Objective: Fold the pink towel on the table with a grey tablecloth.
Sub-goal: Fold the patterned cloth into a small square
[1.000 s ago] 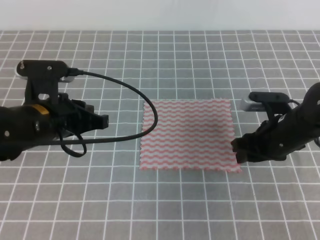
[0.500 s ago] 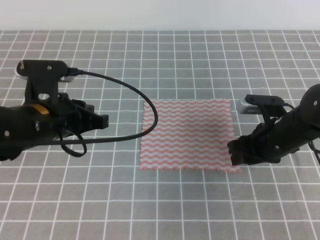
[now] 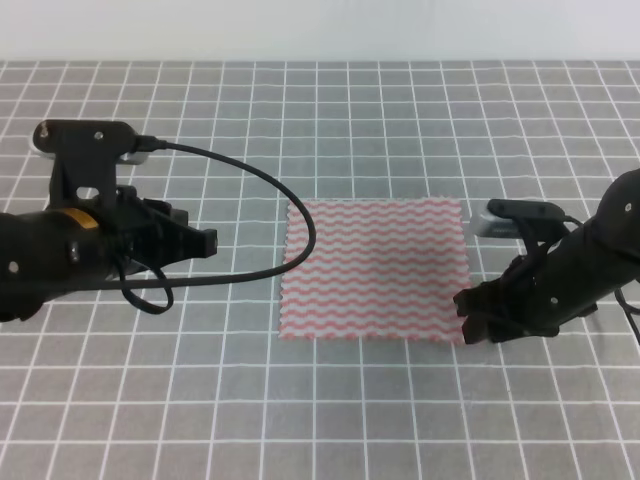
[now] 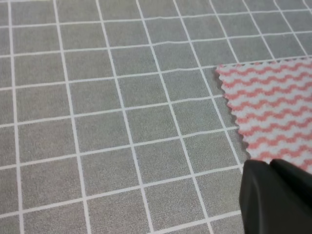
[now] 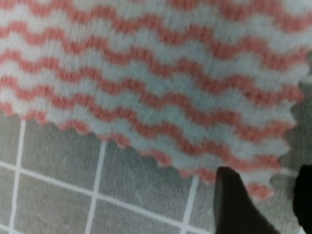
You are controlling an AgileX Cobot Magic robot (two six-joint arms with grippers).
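The pink towel (image 3: 375,268) lies flat and unfolded on the table with a grey tablecloth (image 3: 400,120). My right gripper (image 3: 470,318) is low at the towel's near right corner. In the right wrist view the right gripper (image 5: 268,204) is open, with its fingers (image 5: 234,204) on either side of the towel's (image 5: 161,97) zigzag corner. My left gripper (image 3: 205,240) hovers left of the towel, apart from it. In the left wrist view its dark fingers (image 4: 275,197) look pressed together, just short of the towel's (image 4: 268,112) edge.
A black cable (image 3: 260,200) loops from the left arm to the towel's left edge. The gridded grey cloth (image 4: 97,122) extends on all sides, with a white wall along the far edge.
My right gripper has moved left and down onto the towel's near right corner. The left arm and the towel have not moved.
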